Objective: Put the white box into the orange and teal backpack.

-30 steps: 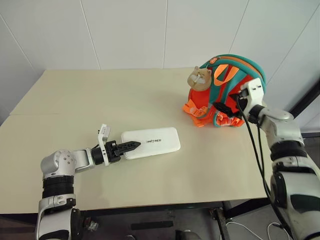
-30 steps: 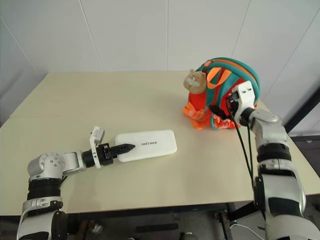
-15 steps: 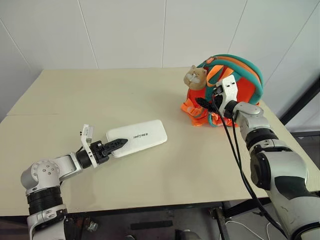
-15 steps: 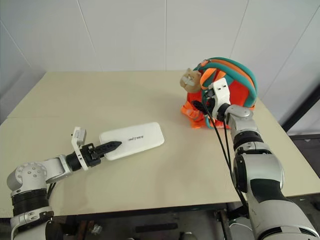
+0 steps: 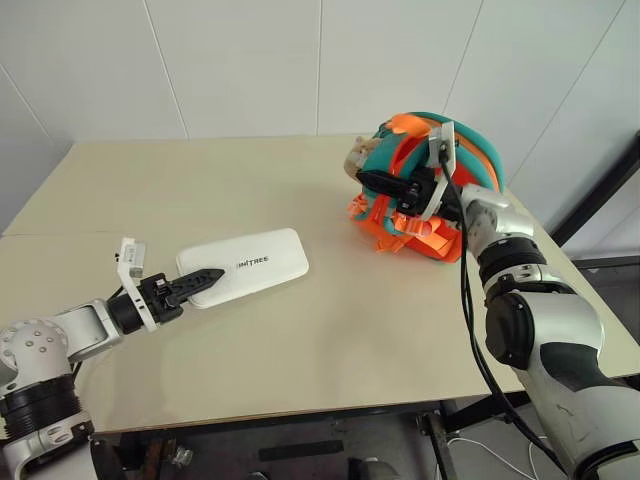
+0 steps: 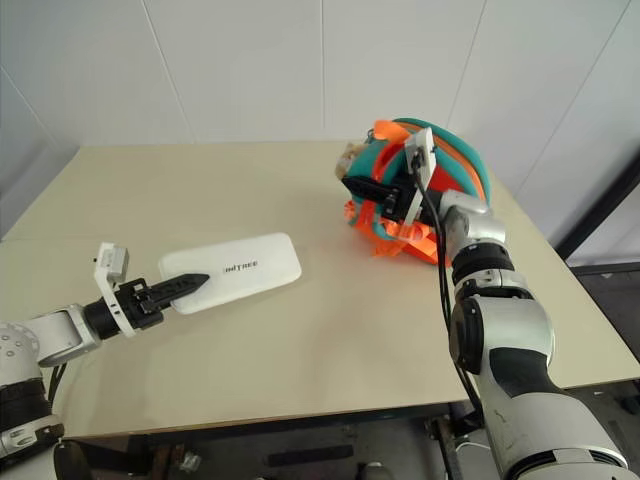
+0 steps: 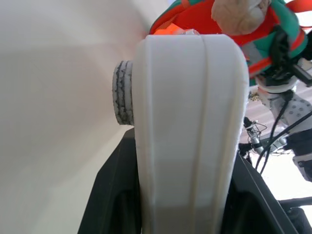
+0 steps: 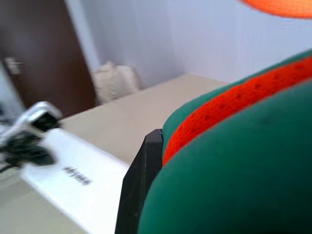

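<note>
Above the beige worktop [image 5: 330, 340] hung the white box [image 5: 245, 266], its long axis running from near-left to far-right, near end clamped in the left gripper [image 5: 190, 283] jaws. Farther right, the right gripper [image 5: 372, 181] had its jaws pinched on the orange and teal backpack [image 5: 462, 205], fingertips half hidden among straps.

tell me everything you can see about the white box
The white box is a flat, smooth, plastic-looking rectangular case with rounded corners and small dark lettering on top. It is held above the tan table, angled, well apart from the orange and teal backpack. The left gripper is clamped on its near short end, one black finger over the top face. In the left wrist view a seam runs along its edge.
</note>
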### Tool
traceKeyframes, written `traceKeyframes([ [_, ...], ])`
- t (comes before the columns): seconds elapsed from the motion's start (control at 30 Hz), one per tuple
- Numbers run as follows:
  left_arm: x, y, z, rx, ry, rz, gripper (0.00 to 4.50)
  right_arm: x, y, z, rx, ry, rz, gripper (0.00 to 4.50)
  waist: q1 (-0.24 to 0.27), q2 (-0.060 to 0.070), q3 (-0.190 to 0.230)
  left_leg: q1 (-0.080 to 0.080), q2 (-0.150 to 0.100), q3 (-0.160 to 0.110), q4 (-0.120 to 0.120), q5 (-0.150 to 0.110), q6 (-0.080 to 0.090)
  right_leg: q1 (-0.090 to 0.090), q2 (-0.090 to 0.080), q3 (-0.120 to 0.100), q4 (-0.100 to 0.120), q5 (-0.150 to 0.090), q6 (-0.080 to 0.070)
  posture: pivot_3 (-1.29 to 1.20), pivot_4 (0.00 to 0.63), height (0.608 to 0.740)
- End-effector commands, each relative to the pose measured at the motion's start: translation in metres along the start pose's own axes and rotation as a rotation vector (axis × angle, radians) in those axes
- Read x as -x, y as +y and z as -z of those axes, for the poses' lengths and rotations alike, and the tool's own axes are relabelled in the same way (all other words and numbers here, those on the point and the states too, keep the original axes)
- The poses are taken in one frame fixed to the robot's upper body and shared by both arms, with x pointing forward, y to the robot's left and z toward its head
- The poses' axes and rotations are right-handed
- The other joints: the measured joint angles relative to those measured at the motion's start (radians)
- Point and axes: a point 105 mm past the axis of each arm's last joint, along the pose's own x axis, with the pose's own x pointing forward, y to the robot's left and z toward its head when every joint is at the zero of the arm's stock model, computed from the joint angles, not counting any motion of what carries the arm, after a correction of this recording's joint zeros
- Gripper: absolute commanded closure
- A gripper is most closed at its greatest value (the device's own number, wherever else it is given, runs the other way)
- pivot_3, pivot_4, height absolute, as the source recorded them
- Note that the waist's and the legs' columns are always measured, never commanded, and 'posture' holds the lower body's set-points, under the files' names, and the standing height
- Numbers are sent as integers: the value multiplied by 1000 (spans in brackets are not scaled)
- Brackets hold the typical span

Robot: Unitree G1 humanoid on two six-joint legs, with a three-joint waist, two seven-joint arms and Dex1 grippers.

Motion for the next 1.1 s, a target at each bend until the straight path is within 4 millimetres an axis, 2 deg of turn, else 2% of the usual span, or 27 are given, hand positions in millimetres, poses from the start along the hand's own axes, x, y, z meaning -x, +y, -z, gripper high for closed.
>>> traceKeyframes([
  [0.03,10,-13,-12,-56,-28,62,3220,-7,48,-27,3,-1,-239,4477,3,0,0,0,0,0,-1,0,-1,0,0,0,0,-1,0,0,150,740],
  [0.2,26,-19,-24,-127,-66,80,3220,-4,101,-22,-32,80,-379,4477,17,0,0,-2,1,1,-2,-2,-2,-4,0,-1,1,-3,-1,0,150,740],
  [0.3,40,-24,-26,-167,-63,84,3220,9,131,-21,-75,131,-449,4477,23,0,0,-8,1,2,-1,-2,-2,-11,0,-1,3,-4,-1,0,150,740],
  [0.4,50,-34,-23,-208,-46,121,3220,21,149,-16,-130,188,-489,4477,27,0,0,-15,1,1,4,-3,0,-17,0,0,4,-4,-1,0,150,740],
  [0.57,50,-79,-26,-407,-121,288,3220,38,133,17,-189,262,-353,4477,40,-2,0,-15,2,2,11,-10,9,-14,0,0,1,-4,-2,0,150,740],
  [0.73,45,-118,-17,-542,-58,381,3220,48,111,41,-190,305,-246,4477,45,-2,0,-14,1,2,14,-10,9,-13,0,1,4,-3,-2,0,150,740],
  [0.83,47,-124,-14,-594,-33,365,3220,50,108,45,-195,302,-234,4477,43,-2,0,-14,1,2,15,-10,10,-13,0,1,5,-3,-2,0,150,740],
  [1.1,37,-113,-19,-700,-31,313,3220,50,110,50,-209,301,-240,4477,45,-2,0,-14,1,2,15,-10,9,-13,0,1,5,-3,-2,0,150,740],
])
